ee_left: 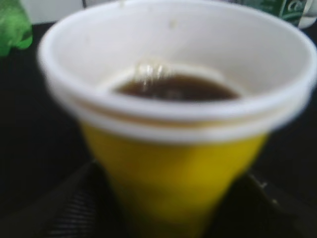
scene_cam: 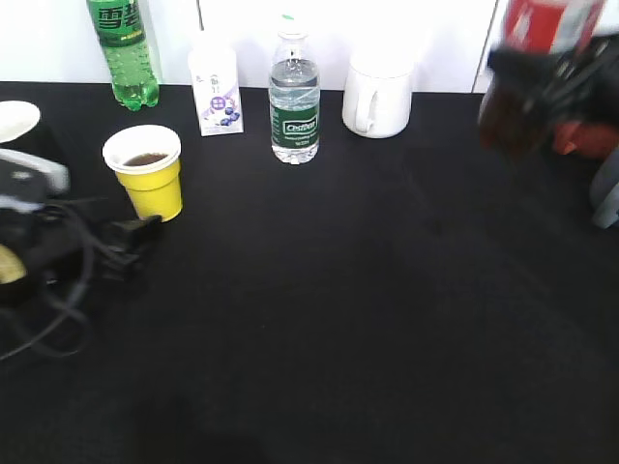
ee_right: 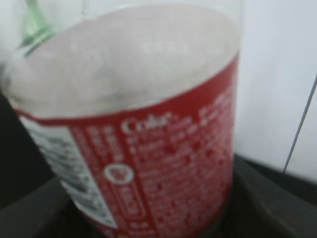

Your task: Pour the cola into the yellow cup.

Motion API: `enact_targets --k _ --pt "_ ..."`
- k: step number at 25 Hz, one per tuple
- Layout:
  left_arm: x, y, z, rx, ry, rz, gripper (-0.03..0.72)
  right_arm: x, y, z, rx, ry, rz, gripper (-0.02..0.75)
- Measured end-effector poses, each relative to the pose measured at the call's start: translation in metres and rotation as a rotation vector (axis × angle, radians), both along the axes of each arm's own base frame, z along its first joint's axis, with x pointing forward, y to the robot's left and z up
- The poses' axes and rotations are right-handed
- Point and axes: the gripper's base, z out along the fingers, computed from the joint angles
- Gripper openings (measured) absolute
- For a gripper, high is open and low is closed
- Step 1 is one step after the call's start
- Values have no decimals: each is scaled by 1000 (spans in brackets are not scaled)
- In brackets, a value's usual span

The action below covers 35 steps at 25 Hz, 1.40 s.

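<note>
The yellow cup (scene_cam: 145, 184) stands at the left of the black table, with a little dark cola (scene_cam: 145, 159) in its white inside. In the left wrist view the cup (ee_left: 173, 168) fills the frame, with the drink (ee_left: 176, 89) at its bottom. My left gripper (scene_cam: 143, 230) sits at the cup's base, its fingers (ee_left: 171, 203) pressed on both sides. My right gripper (scene_cam: 542, 82) is at the far right, blurred, shut on the cola bottle (scene_cam: 542, 24) and holding it raised. The red label (ee_right: 163, 148) fills the right wrist view. The cap is out of view.
Along the back wall stand a green soda bottle (scene_cam: 124, 48), a small white carton (scene_cam: 217, 92), a water bottle with a green label (scene_cam: 294, 101) and a white mug (scene_cam: 377, 97). A white dish (scene_cam: 14, 121) is at the left edge. A reddish object (scene_cam: 585, 135) sits behind the right arm.
</note>
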Motion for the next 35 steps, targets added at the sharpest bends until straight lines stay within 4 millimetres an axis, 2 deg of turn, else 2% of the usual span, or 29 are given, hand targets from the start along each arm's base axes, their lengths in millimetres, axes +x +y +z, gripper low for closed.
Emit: enact_targets --k 3,6,8,12,13,15,19,24,26,28,30,33,35 --pt "-23 5 26 -14 -69 -11 586 14 4 -35 41 77 35 477" --pt "-35 3 58 -9 -176 -78 586 25 7 -75 127 139 49 477" --pt "-43 5 77 -6 -214 -84 586 27 8 -91 126 160 54 477" --pt "-56 9 99 22 -267 -83 586 29 8 -96 132 139 58 477" --pt "-58 10 102 28 -270 -80 586 29 8 -96 132 138 58 517" --pt "-60 11 103 41 -262 -75 586 29 8 -96 133 151 54 645" --pt "-61 12 103 41 -236 -65 586 20 4 -82 44 187 26 660" --pt "-64 15 93 -8 -56 -20 586 -25 -4 -78 -63 286 -17 660" --pt "-66 19 93 16 4 18 586 -32 -12 -70 -151 332 -86 658" --pt "-58 22 109 48 106 102 557 -47 -23 -45 -264 326 -169 648" --pt "-57 10 132 97 220 130 534 -59 -32 -28 -259 344 -261 647" --pt "-70 -3 172 111 297 124 520 -78 -31 -7 -315 419 -372 621" --pt "-87 6 190 67 313 151 519 -86 -27 11 -258 512 -443 584"
